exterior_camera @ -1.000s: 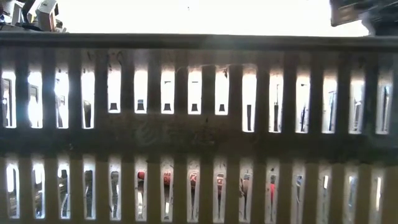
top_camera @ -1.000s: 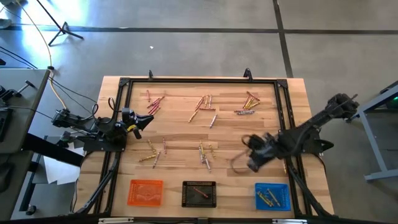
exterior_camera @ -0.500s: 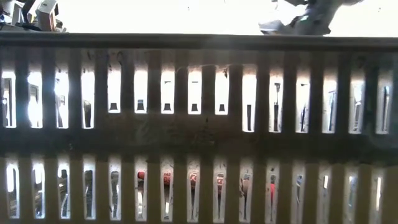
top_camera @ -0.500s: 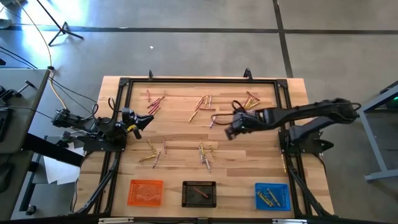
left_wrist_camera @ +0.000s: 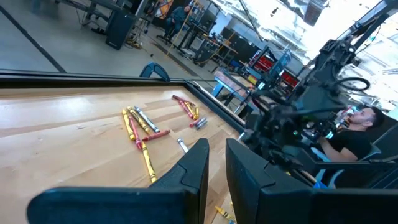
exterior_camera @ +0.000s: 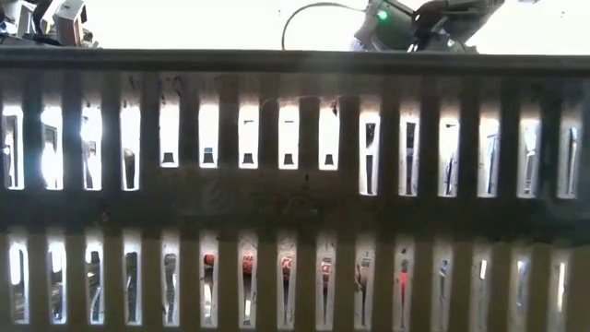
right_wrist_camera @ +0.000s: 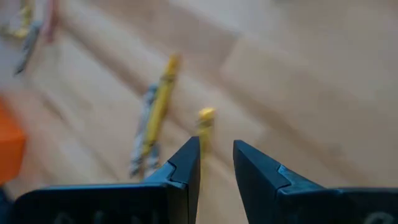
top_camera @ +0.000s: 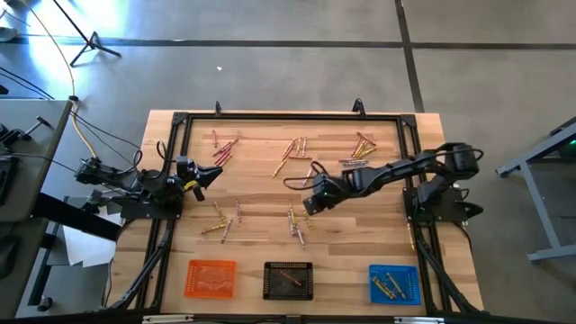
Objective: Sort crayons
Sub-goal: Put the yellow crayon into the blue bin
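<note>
Few crayons have reached a tray so far, by my reckoning: along the near edge of the wooden tabletop (top_camera: 261,193) the square blue tray (top_camera: 394,284) holds a handful of yellow sticks, the square black tray (top_camera: 288,280) shows one reddish stick, and I cannot tell whether anything lies in the square orange tray (top_camera: 210,277). Most of the work is left, since five loose clusters of thin yellow, red and grey wax crayons remain on the boards. Just beyond the trays lie the near-centre cluster (top_camera: 296,222) and the near-left cluster (top_camera: 222,220); farther off are the far-left cluster (top_camera: 221,148), the far-centre cluster (top_camera: 295,155) and the far-right cluster (top_camera: 359,149). My right claw (top_camera: 310,203) hangs over mid-table, just beside and slightly beyond the near-centre cluster; its fingers stand a little apart with nothing between them. Past its fingertips a short yellow crayon (right_wrist_camera: 205,124) lies close ahead, nearly in line with the gap, and a longer yellow one (right_wrist_camera: 160,106) lies beside a grey one a little farther on. My left claw (top_camera: 209,175) waits at the left edge, near the far-left cluster, fingers narrowly parted and empty.
</note>
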Robot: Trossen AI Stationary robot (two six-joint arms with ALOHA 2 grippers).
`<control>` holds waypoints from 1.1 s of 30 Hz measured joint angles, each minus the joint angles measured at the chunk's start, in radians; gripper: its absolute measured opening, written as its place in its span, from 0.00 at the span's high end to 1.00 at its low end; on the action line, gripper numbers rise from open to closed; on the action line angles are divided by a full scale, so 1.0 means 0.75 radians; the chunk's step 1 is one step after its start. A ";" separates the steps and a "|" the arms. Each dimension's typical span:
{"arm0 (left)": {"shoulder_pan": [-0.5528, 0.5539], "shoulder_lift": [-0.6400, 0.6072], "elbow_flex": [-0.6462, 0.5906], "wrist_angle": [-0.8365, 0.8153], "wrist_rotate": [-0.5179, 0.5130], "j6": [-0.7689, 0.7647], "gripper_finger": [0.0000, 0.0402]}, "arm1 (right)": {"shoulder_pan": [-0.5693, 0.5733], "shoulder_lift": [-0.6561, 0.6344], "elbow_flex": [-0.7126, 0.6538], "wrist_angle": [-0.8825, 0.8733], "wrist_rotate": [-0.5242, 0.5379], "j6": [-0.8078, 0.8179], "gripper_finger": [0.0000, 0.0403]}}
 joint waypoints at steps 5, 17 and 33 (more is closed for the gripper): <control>0.000 0.000 0.000 -0.001 0.000 0.001 0.89 | 0.071 0.041 0.000 0.095 -0.029 0.020 0.80; 0.001 0.000 0.000 -0.001 0.000 0.000 0.89 | 0.150 0.153 0.000 0.087 0.038 -0.006 0.80; 0.000 0.000 0.000 0.000 0.000 0.000 0.89 | 0.149 0.175 0.006 0.015 0.213 -0.026 0.85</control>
